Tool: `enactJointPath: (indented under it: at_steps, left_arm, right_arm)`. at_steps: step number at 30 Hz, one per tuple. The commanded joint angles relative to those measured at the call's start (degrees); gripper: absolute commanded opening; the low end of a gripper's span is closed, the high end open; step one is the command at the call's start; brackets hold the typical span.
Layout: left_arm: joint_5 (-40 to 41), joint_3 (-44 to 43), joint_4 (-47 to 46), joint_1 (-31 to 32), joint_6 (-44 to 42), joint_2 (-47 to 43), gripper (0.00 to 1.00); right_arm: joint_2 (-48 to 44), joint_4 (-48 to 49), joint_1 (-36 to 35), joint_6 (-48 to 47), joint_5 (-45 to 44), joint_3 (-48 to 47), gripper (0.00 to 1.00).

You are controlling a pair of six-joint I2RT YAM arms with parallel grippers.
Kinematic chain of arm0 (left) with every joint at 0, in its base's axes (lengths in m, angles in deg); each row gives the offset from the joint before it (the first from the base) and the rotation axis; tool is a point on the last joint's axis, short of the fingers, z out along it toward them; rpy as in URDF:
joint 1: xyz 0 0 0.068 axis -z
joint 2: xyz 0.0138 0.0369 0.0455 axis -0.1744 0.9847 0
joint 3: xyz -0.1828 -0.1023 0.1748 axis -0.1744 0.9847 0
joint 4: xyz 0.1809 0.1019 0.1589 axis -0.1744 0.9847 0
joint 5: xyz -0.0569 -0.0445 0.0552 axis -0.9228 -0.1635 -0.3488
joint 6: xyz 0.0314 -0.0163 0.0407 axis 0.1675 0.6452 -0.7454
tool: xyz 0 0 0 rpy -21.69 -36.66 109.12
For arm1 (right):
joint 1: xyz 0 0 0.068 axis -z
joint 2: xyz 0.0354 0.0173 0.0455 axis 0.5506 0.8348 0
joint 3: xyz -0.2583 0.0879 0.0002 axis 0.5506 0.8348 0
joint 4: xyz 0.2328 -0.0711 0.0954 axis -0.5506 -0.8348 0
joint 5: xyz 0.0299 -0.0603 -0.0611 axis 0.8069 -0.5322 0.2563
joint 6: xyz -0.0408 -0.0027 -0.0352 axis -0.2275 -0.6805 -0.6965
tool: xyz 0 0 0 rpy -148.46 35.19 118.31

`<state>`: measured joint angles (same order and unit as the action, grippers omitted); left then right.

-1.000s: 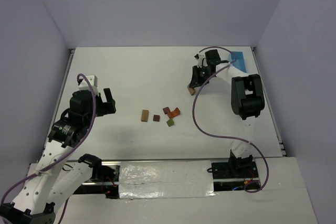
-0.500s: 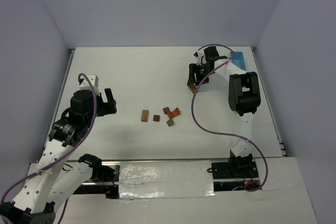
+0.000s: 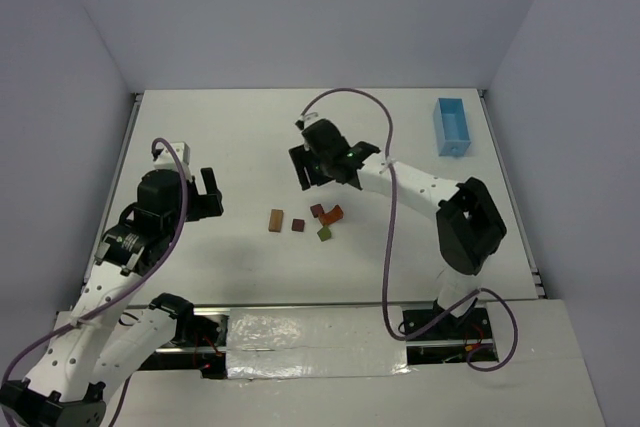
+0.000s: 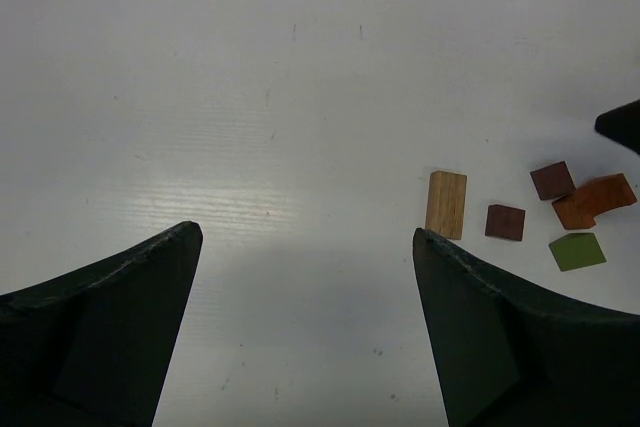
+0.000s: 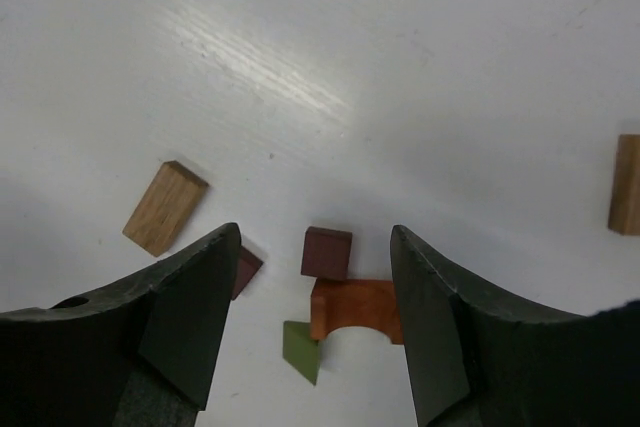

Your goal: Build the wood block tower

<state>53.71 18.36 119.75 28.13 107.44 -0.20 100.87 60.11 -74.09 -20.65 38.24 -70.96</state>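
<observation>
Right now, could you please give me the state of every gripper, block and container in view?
left gripper: jaws open, empty.
right gripper: jaws open, empty.
tan block: flat, unstacked.
second tan block: flat, lying apart.
dark red block: flat, unstacked.
other dark red block: flat, unstacked.
orange arch block: flat, unstacked.
green block: flat, unstacked.
blue tray: upright, apparently empty.

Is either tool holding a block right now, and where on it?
Nothing is held: the left tool and right tool both stand open and empty.
</observation>
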Motion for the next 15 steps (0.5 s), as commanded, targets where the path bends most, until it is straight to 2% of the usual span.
enactJointPath:
  at_steps: [1,8,15]
  left_arm:
    - [0.5,-0.1,-1.9,0.2,-0.5,0.0,1.00]
    - [0.7,0.0,-1.9,0.2,-0.4,-1.2,0.99]
    - [0.1,-0.1,-1.9,0.2,-0.6,-0.7,0.99]
  right_arm:
    - [3.8,-2.7,-3.2,4.8,-10.5,-2.3,0.68]
    - [10.7,-4.0,-4.8,5.6,-8.9,-3.0,0.64]
    - [11.2,-2.4,-6.0,7.6,-6.4,1.3,0.59]
